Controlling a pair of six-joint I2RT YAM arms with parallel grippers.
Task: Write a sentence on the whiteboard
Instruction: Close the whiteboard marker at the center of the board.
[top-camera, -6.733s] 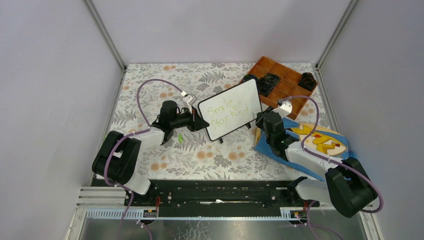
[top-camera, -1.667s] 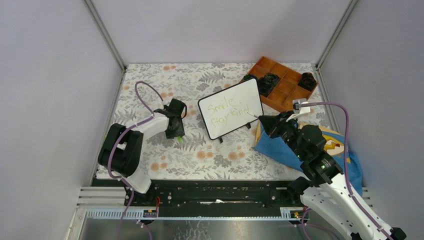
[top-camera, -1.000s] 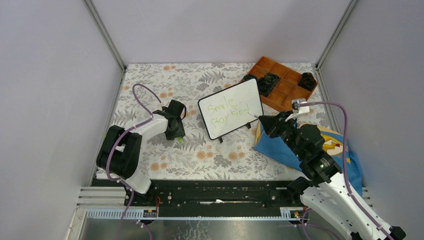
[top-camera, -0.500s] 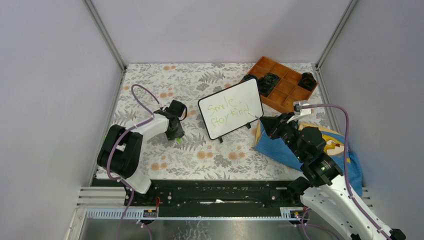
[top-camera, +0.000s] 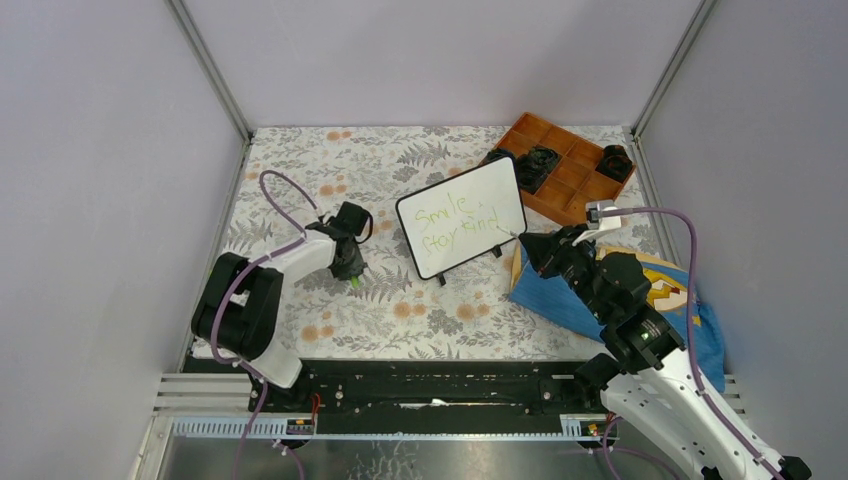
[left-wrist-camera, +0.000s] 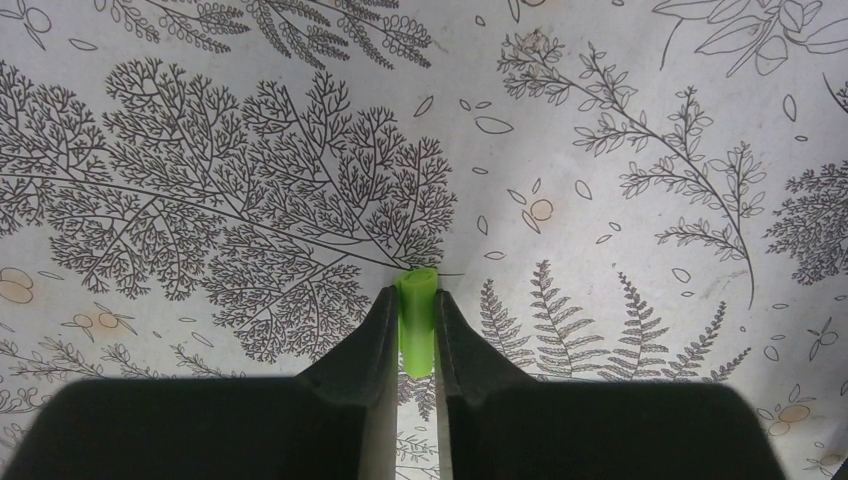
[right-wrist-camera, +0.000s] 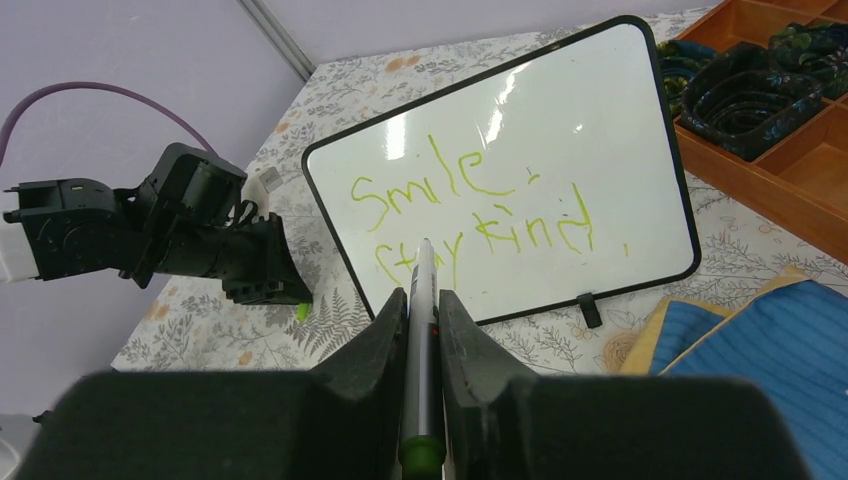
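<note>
The whiteboard (top-camera: 462, 216) stands tilted mid-table; it also fills the right wrist view (right-wrist-camera: 520, 150). The sentence (top-camera: 455, 226) in green marker reads "Smile. Stay kind" in two lines (right-wrist-camera: 470, 215). My right gripper (top-camera: 532, 247) is shut on a grey marker (right-wrist-camera: 421, 330) with a green end, its tip pointing at the board's lower part, just off the right edge of the board. My left gripper (top-camera: 353, 272) points down at the cloth-covered table, shut on a small green marker cap (left-wrist-camera: 416, 320), left of the board.
An orange compartment tray (top-camera: 575, 180) with dark items sits at the back right. A blue Pikachu cloth (top-camera: 650, 295) lies under the right arm. The floral table cover (top-camera: 400, 310) spreads in front of the board. Grey walls enclose the table.
Over 6.7 s the left arm drew back from the board and the right gripper rose at its right edge. The left gripper swung down to the green cap on the table and closed on it. In the last second it shifted only slightly.
</note>
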